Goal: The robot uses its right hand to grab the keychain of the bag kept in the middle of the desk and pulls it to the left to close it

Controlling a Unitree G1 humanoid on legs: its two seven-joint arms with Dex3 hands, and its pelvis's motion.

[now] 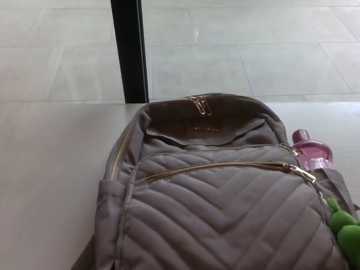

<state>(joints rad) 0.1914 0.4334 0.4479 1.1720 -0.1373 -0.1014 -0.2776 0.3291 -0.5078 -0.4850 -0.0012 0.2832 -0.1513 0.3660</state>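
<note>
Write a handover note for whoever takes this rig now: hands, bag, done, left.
Hands: neither left nor right is in view.
Bag lies front up on the desk.
Its gold zipper pull sits at the right end of the front zipper.
Done: nothing, pull untouched.
Left: right hand grasps the pull and draws it left.
</note>
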